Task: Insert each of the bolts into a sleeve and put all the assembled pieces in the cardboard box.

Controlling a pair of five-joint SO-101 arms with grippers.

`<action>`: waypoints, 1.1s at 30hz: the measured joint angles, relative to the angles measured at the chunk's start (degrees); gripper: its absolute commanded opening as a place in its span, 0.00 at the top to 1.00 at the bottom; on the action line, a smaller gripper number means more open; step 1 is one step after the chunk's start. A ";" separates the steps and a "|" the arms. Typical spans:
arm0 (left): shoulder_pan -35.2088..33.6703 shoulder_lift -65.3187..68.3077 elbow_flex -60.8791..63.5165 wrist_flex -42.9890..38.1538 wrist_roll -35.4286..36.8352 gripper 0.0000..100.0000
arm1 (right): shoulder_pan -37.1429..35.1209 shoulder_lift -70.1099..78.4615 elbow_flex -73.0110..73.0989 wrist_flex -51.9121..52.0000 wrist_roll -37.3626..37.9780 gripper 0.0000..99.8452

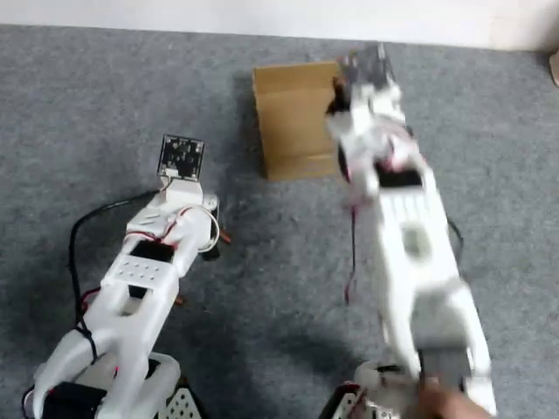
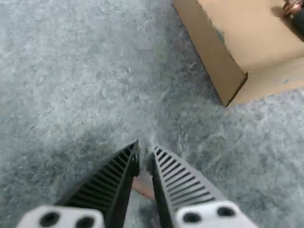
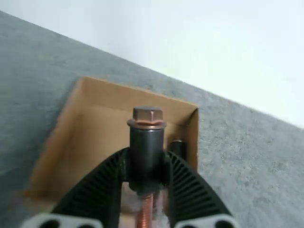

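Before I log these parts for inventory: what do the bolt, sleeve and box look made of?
Bolt: copper-coloured metal, possibly plated, judging by its dull sheen and hex head. Sleeve: smooth matte black, plastic or coated metal; I cannot tell which. Cardboard box: plain brown cardboard, matte, with thin upright walls.

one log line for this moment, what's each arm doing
right pincer: shut on sleeved bolt, above cardboard box | left pincer: shut, low over grey carpet | in box: one assembled piece

cardboard box — top open, walls low | right arm overhangs its right edge | carpet between arms passable
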 measured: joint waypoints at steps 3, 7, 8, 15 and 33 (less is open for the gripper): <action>0.00 0.00 0.00 -0.26 0.00 0.95 | 0.26 16.62 -13.63 2.81 0.00 0.99; 0.00 0.00 0.00 -0.44 0.00 0.95 | 0.26 33.14 -29.01 8.97 0.09 0.99; 0.00 0.00 0.00 -0.53 0.00 0.95 | 0.62 36.04 -32.53 10.64 0.09 0.99; 0.00 0.00 0.00 -0.53 0.00 0.95 | 1.93 43.08 -48.97 21.71 0.18 0.95; 0.00 0.00 0.00 -0.53 0.00 0.95 | 1.93 40.35 -55.47 41.23 0.18 0.59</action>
